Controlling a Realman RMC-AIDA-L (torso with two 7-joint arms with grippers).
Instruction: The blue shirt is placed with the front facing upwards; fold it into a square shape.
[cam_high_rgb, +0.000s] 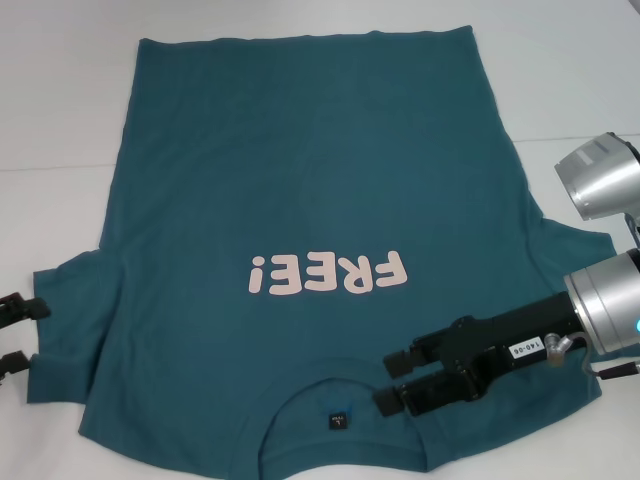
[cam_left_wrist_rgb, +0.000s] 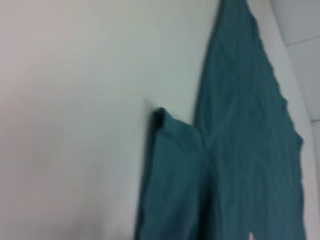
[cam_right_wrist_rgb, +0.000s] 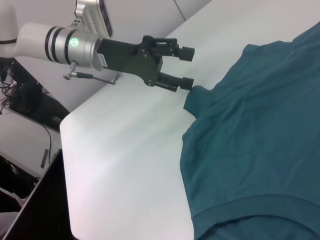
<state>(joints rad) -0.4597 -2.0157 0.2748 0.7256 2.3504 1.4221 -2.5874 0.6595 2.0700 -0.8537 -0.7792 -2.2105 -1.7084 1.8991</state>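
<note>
The dark teal-blue cotton shirt (cam_high_rgb: 310, 200) lies flat on the white bench (cam_high_rgb: 60, 100); the left gripper (cam_high_rgb: 22, 335) gapes empty at its sleeve edge, the right gripper (cam_high_rgb: 392, 380) gapes empty above its collar

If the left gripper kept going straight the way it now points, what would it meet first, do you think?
Most likely the blue shirt. In the right wrist view the left gripper is open and points at the sleeve edge, with its nearer fingertip right at the fabric. The sleeve would probably enter between the fingers, though depth is unclear.
</note>
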